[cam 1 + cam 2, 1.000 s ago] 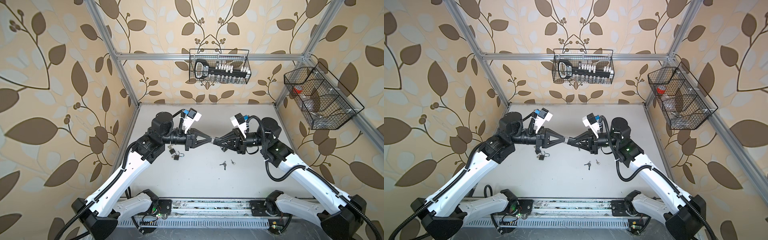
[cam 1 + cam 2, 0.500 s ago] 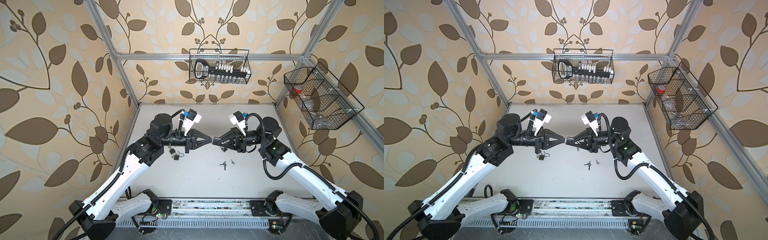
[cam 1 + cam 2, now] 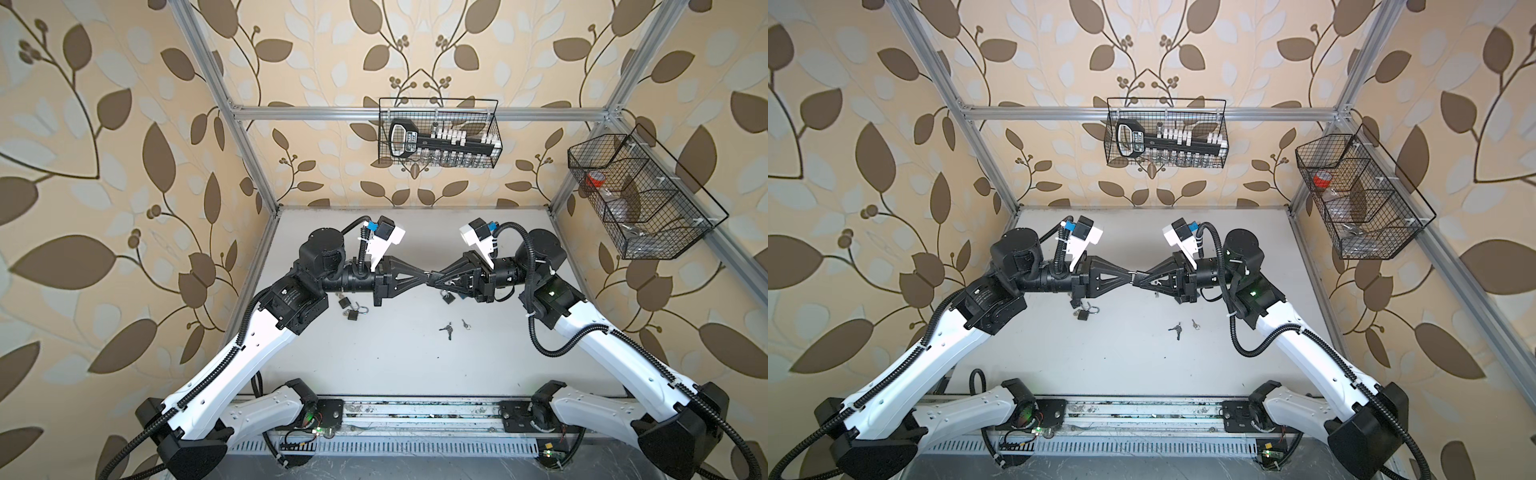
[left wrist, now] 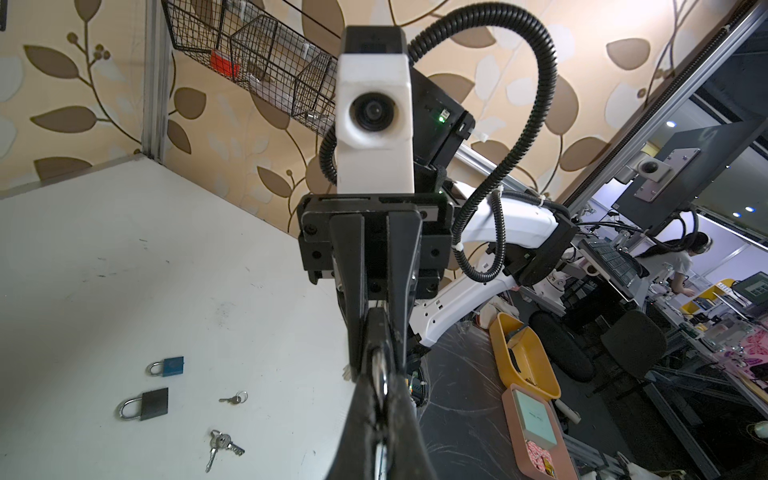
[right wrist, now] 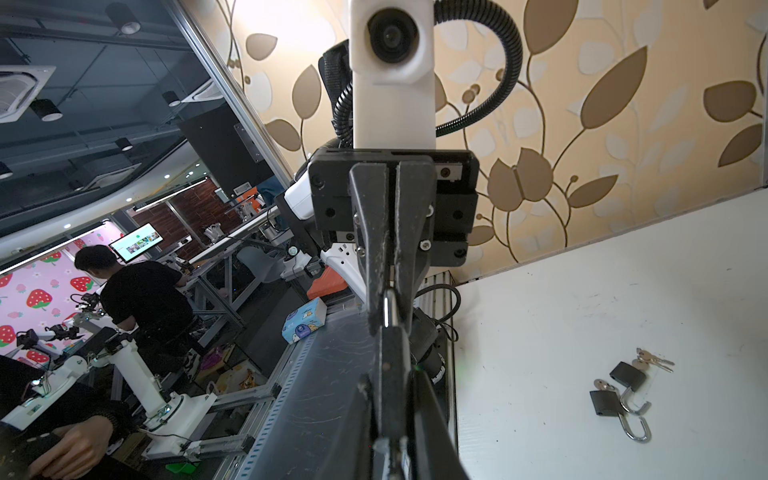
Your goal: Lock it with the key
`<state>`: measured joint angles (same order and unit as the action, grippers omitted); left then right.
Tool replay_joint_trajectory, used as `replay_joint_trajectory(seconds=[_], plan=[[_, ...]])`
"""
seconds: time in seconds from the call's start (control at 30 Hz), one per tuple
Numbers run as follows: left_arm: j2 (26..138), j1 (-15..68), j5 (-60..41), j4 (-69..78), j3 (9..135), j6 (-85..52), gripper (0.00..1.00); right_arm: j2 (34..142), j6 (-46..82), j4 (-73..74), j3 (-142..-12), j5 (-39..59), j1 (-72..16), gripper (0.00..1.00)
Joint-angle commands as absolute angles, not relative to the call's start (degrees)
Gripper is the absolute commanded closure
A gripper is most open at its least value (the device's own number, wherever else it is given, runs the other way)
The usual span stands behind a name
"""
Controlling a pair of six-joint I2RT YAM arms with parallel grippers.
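Two grippers, both mine, meet tip to tip in mid-air above the white table [image 3: 395, 365]. My left gripper [image 3: 425, 276] is clamped fully shut on the thin silver shackle of a padlock — only a sliver of it shows between the fingers. My right gripper [image 3: 436, 279] faces it, jaws drawn nearly together at the same spot. Together they hold the lock there, though the tips partly hide it.

I judge the key to be light, stiff and flat, with smooth metal that could slip or twist in a pinch. The broad head is the place to hold it, leaving the toothed blade free to enter a keyhole.

Spare things lie on the table below, well apart from the tips. A dark padlock [image 3: 353, 316] sits on my left side with its shackle open, a blue padlock [image 4: 171, 366] lies on my right, and loose keys [image 3: 446, 330] rest near the middle. None blocks the way — the real crowding is my own two sets of fingers, which leave little room to see or align.
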<state>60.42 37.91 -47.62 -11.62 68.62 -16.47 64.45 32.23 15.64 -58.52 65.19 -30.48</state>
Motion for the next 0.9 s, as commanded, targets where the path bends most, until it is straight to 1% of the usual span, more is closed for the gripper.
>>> replay_joint_trajectory(seconds=[0.0, 0.13, 0.33, 0.5, 0.53, 0.57, 0.6, 0.73, 0.87], plan=[[66.05, 44.91, -49.03, -16.82, 65.49, -14.79, 1.00, 65.17, 30.40, 21.68, -62.73, 57.38, -34.08, 1.00], [62.00, 42.70, -43.80, -18.35, 66.07, -14.16, 1.00, 62.49, 27.06, 17.99, -60.72, 56.59, -32.19, 1.00], [56.56, 35.75, -44.54, -15.68, 66.63, -17.65, 1.00, 58.60, 19.99, 10.16, -56.98, 58.40, -30.14, 1.00], [56.61, 35.24, -46.14, -16.09, 68.50, -17.82, 1.00, 58.23, 18.39, 8.03, -55.56, 60.15, -30.13, 1.00], [56.98, 35.22, -46.67, -15.92, 68.72, -18.07, 1.00, 58.33, 18.24, 7.87, -55.71, 60.01, -30.12, 0.90], [57.35, 35.19, -47.04, -15.96, 68.89, -18.20, 1.00, 58.36, 17.95, 7.60, -55.88, 59.58, -30.12, 0.78], [57.65, 35.23, -47.32, -15.84, 69.08, -18.41, 1.00, 58.32, 17.16, 7.12, -56.19, 58.86, -30.10, 0.68], [57.92, 35.23, -45.99, -16.59, 69.67, -18.71, 1.00, 56.96, 12.46, 4.27, -56.60, 52.93, -30.15, 0.57], [57.44, 35.18, -41.60, -19.14, 70.27, -18.15, 1.00, 54.89, 5.36, -0.12, -54.94, 40.95, -30.56, 0.56]])
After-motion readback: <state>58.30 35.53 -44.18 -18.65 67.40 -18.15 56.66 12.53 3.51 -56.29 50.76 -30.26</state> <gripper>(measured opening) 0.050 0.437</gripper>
